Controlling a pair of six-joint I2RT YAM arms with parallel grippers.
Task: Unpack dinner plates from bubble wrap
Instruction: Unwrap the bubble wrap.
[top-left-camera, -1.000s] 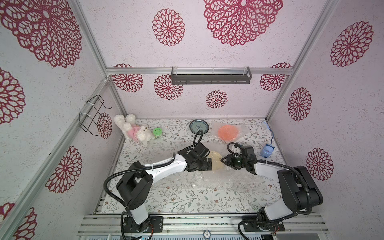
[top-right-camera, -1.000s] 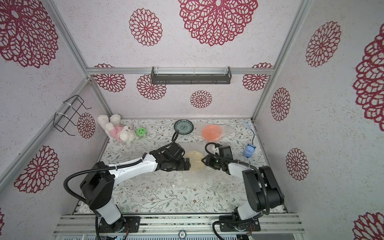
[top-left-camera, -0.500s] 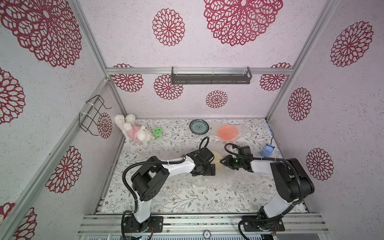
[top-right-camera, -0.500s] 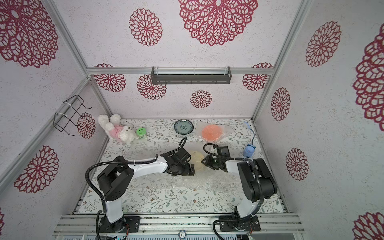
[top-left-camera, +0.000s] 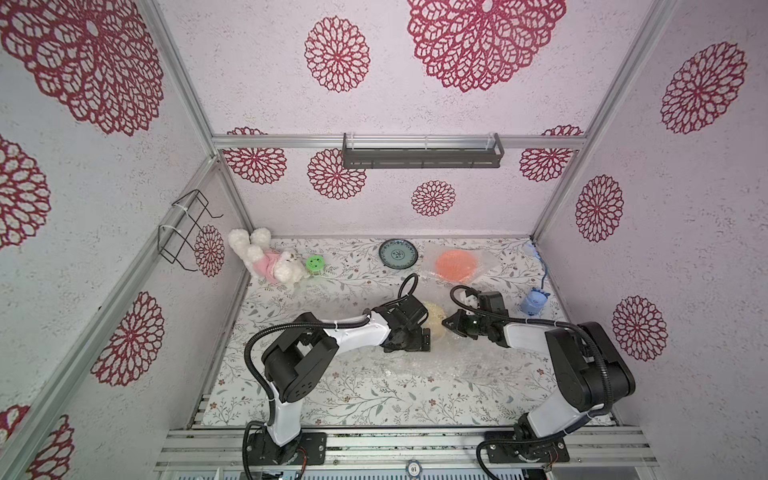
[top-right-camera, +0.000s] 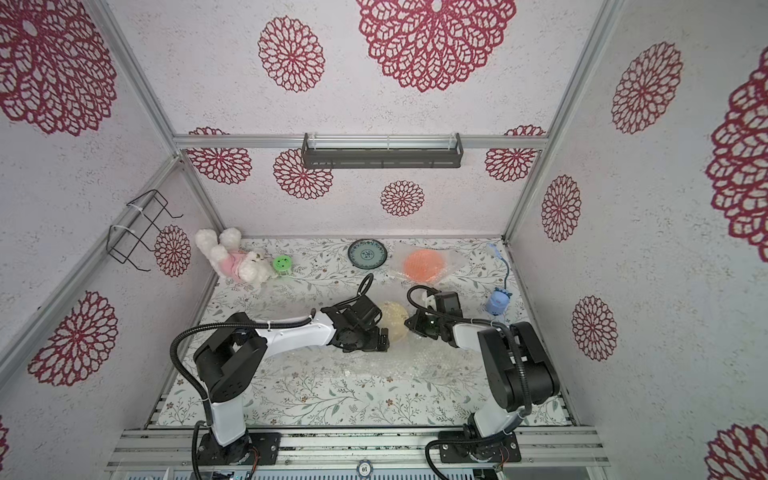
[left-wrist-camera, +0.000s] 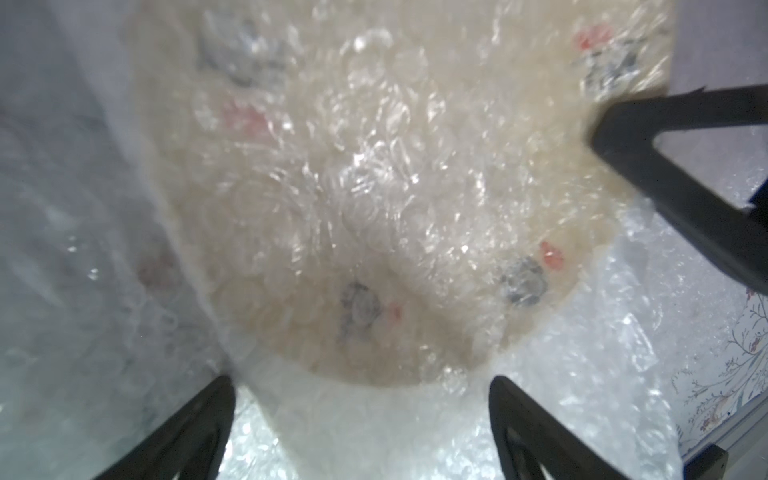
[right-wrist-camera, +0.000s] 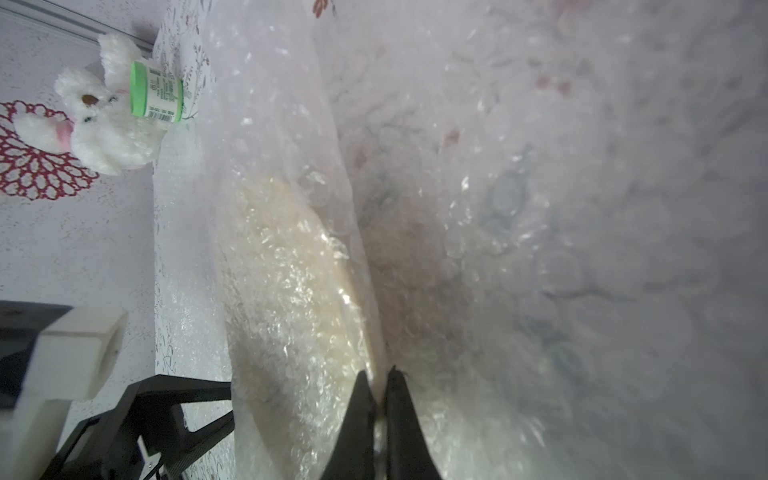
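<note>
A cream flowered dinner plate (top-left-camera: 435, 321) (top-right-camera: 393, 318) (left-wrist-camera: 374, 187), covered in bubble wrap (left-wrist-camera: 415, 415) (right-wrist-camera: 540, 208), sits mid-table between my two grippers. My right gripper (top-left-camera: 447, 324) (top-right-camera: 409, 322) (right-wrist-camera: 378, 374) is shut on the bubble wrap at the plate's rim. On the plate's other side my left gripper (top-left-camera: 420, 339) (top-right-camera: 380, 338) (left-wrist-camera: 361, 380) stands wide open, holding nothing. At the back lie a bare blue-green plate (top-left-camera: 398, 253) (top-right-camera: 368, 253) and an orange plate (top-left-camera: 456, 265) (top-right-camera: 424, 264) wrapped in bubble wrap.
A loose bubble wrap sheet (top-left-camera: 415, 368) lies in front of the grippers. A plush bunny (top-left-camera: 266, 259) and a small green-lidded tub are at the back left, and a blue toy (top-left-camera: 534, 302) at the right. A wire rack (top-left-camera: 183, 232) hangs on the left wall.
My right gripper's jaws have closed on the wrap at the plate's rim. The left arm has folded back and its wrist dropped beside the plate, jaws still open.
</note>
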